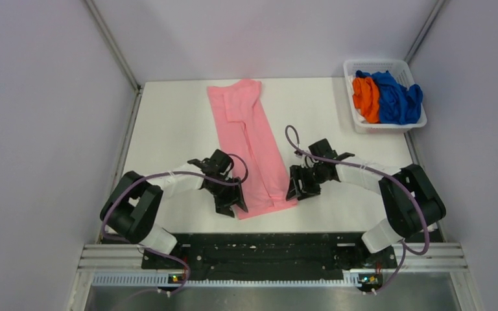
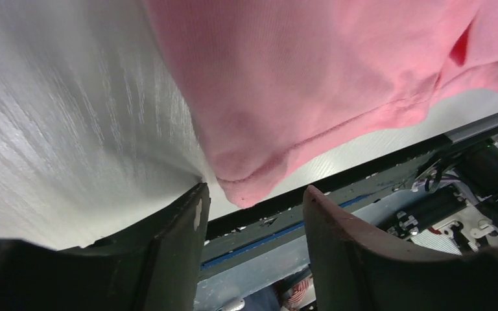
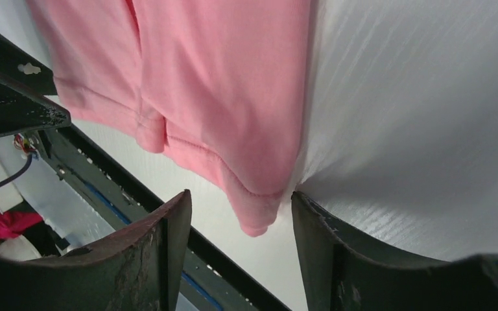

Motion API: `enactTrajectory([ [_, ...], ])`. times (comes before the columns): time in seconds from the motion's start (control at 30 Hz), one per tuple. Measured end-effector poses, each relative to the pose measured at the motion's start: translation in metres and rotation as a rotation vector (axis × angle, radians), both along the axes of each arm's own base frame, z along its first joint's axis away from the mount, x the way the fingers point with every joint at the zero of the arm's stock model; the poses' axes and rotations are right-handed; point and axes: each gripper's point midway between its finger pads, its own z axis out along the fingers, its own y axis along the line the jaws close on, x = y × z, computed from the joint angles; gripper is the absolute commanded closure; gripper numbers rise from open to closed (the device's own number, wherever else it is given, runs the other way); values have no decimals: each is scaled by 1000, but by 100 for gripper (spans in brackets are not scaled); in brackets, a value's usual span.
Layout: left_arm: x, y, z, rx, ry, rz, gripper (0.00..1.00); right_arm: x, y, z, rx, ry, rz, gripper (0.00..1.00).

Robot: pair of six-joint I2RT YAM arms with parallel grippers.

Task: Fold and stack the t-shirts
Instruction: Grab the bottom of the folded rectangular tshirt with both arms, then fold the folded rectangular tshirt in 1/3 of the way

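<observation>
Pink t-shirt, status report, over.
Left end effector and right end effector open, astride hem corners. Pink t-shirt folded lengthwise, flat. Nothing blocking.

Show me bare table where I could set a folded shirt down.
Bare table lies between the pink shirt and the left edge, and more between the shirt and the basket. The near edge is crowded: left gripper and right gripper flank the hem.

Lab test cell: plain white walls (image 1: 39,97), aluminium rail (image 1: 450,256).
</observation>
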Motion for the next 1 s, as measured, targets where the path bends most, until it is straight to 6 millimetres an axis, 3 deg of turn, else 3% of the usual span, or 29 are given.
enactTrajectory([
  [0.1, -8, 1, -4, 11, 9, 10, 51, -4, -4, -2, -12, -2, -13, 48],
  [0.2, -8, 1, -6, 18, 11, 28, 69, -5, -6, -3, -20, -12, -23, 61],
  [0.37, -4, -2, -11, 7, -8, 54, 100, -10, -5, -8, -5, -4, -30, 67],
  [0.47, -4, -3, -12, 1, -10, 63, 100, -12, -2, -9, -1, -10, -16, 91],
  [0.53, -4, -4, -11, -3, -18, 66, 100, -15, -3, -13, -9, -8, -13, 100],
  [0.67, 0, -7, -4, -29, -43, 68, 100, -14, -4, -14, -12, -16, -29, 100],
  [0.8, 13, -16, 17, -108, -127, 71, 100, -5, -2, -6, -7, -58, -38, 100],
  [1.0, 53, -13, 34, -183, -201, 142, 100, 36, 17, 28, 43, -185, -57, 100],
])
